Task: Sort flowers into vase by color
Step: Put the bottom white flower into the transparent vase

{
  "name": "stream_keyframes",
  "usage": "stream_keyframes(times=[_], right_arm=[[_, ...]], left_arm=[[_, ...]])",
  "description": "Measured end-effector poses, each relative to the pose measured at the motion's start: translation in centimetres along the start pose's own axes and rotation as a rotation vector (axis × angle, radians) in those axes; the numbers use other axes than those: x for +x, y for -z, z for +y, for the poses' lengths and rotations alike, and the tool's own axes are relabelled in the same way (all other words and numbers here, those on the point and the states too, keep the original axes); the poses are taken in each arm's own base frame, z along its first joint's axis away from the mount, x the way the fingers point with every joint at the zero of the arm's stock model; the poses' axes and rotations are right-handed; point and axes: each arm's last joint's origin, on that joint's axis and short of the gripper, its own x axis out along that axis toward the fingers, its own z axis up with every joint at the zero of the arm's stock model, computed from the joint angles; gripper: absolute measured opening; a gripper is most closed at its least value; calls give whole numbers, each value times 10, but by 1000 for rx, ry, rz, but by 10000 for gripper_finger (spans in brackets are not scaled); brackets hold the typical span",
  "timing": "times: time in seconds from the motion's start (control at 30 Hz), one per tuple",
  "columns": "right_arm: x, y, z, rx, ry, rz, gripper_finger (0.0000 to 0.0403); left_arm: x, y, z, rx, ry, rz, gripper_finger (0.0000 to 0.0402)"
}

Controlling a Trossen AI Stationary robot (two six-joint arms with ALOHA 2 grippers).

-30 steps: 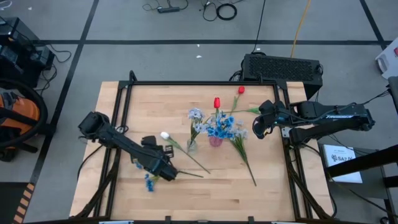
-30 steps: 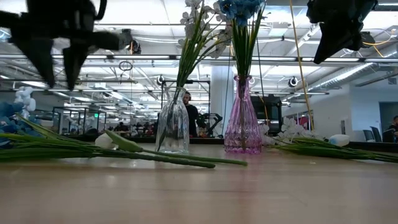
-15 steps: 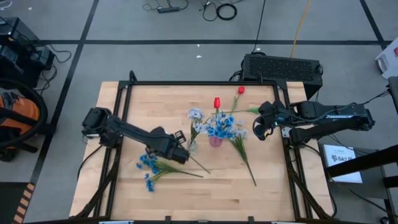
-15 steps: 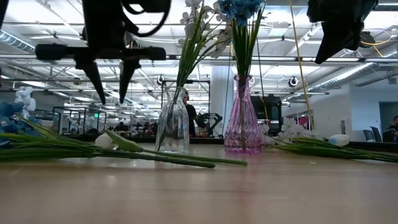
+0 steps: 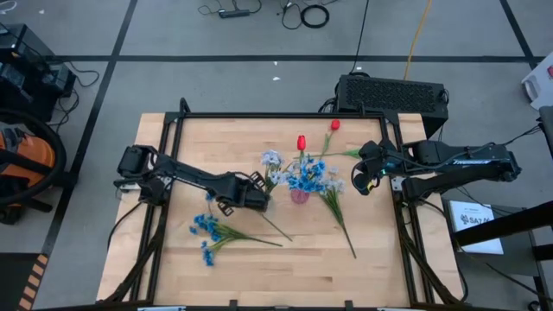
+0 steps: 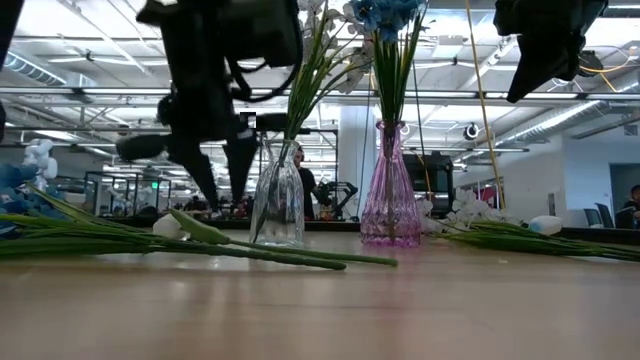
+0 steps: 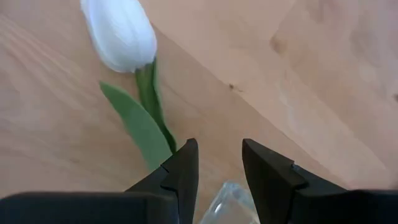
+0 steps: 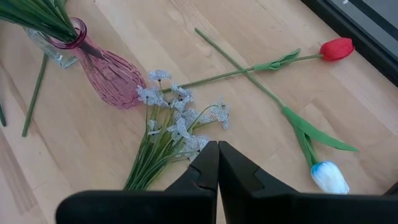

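Tulip (image 7: 121, 34), white, lies flat on the table (image 5: 389, 268) beside the clear vase (image 6: 277, 205), bud toward the left arm's side. Left gripper (image 7: 217, 165) hovers spread over its stem, empty; right gripper (image 8: 217, 163) waits clenched.

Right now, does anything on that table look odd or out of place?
Nothing is spilled or broken. Both vases, clear and pink, stand upright, but several flowers, such as the white tulip, lie unsorted on the table.

White tulip (image 7: 121, 34) lies flat; 2 vases hold sprays (image 5: 304, 177), apparently upright.
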Motion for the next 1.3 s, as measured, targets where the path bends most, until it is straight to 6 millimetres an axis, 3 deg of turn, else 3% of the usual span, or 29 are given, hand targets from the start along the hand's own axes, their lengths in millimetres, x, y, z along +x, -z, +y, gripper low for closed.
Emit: stream_keyframes(times=[0.83,1.3], right_arm=[[0,0,0,-18,4,-3,0],[0,0,0,-18,4,-3,0]], left_arm=[[7,-3,6,4,-126,74,130],[28,-8,21,23,-142,109,130]])
